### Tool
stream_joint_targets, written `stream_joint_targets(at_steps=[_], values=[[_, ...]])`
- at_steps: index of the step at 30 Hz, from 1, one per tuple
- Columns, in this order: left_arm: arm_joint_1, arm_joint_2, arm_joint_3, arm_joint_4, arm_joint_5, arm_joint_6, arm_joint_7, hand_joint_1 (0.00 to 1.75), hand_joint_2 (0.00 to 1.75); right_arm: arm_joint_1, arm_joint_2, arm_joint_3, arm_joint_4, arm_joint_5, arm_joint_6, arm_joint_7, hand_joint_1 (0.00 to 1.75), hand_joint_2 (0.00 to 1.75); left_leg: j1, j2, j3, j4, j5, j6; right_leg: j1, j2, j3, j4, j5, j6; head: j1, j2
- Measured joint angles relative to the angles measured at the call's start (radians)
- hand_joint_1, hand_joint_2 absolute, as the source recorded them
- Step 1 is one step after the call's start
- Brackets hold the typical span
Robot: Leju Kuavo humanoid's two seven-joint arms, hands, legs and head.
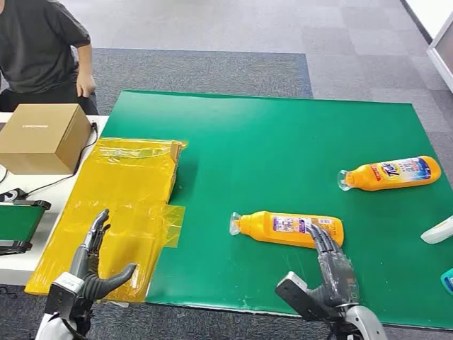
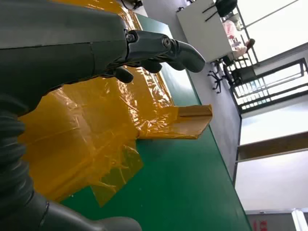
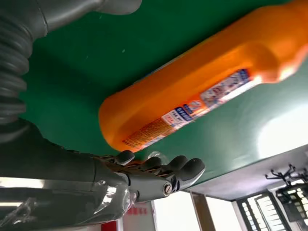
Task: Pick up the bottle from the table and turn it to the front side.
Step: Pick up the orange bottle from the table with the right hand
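Seen at the far left: a seated person point(image 1: 39, 46) in a dark shirt, behind a brown cardboard box point(image 1: 44, 137) resting on a white tabletop point(image 1: 37, 190). Spread just right of the box, a crinkled yellow plastic sheet point(image 1: 122, 205), partly wrapped over a flat carton point(image 2: 194, 118) and lapping onto the green mat point(image 1: 256, 156). Hovering over the sheet's near edge, the left robot hand point(image 1: 95, 265): fingers apart and stretched, thumb pointed right, nothing held. Lying on its side on the near middle of the mat, the orange bottle point(image 1: 288, 228), clear cap pointing left, a small-print label facing up. Set at that bottle's base end, on its near side, the right robot hand point(image 1: 331, 265): fingers extended with their tips right at the bottle's edge, thumb splayed left, nothing grasped; in the right wrist view point(image 3: 156, 173), fingers seen straight and just beside the bottle's rounded end, contact not clear. Farther right and farther back, a second orange bottle point(image 1: 393, 173), also on its side, cap to the left, a colourful brand label upward. Cut off by the right edge, a white object point(image 1: 438, 230) and a teal object point(image 1: 447, 280), both on the mat.
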Motion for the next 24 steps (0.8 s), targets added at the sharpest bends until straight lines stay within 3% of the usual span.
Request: stream_joint_targets(at_steps=[14, 18, 24], values=[[-0.039, 0.006, -0.004, 0.069, -0.025, -0.019, 0.0, 0.0, 1.75, -0.292, -0.083, 0.017, 0.26, 0.127, 0.189, 0.068, 0.0, 1.75, 0.0, 0.0, 0.0, 0.0, 0.002, 0.001, 0.0, 0.0, 0.0, 0.0, 0.001, 0.0, 0.0, 0.0], [-0.049, 0.007, -0.005, 0.084, -0.025, -0.017, 0.0, 0.0, 1.75, -0.367, -0.09, 0.042, 0.36, 0.099, 0.261, 0.062, 1.75, 1.75, 0.0, 0.0, 0.0, 0.0, 0.002, 0.001, 0.0, 0.0, 0.0, 0.0, 0.002, 0.0, 0.0, 0.0], [-0.058, 0.009, -0.005, 0.107, -0.035, -0.003, 0.0, 0.0, 1.75, -0.448, -0.095, 0.076, 0.47, 0.016, 0.265, 0.02, 1.75, 1.75, 0.0, -0.001, 0.0, 0.0, 0.002, 0.001, 0.0, -0.001, 0.0, 0.0, 0.002, 0.0, 0.0, 0.0]])
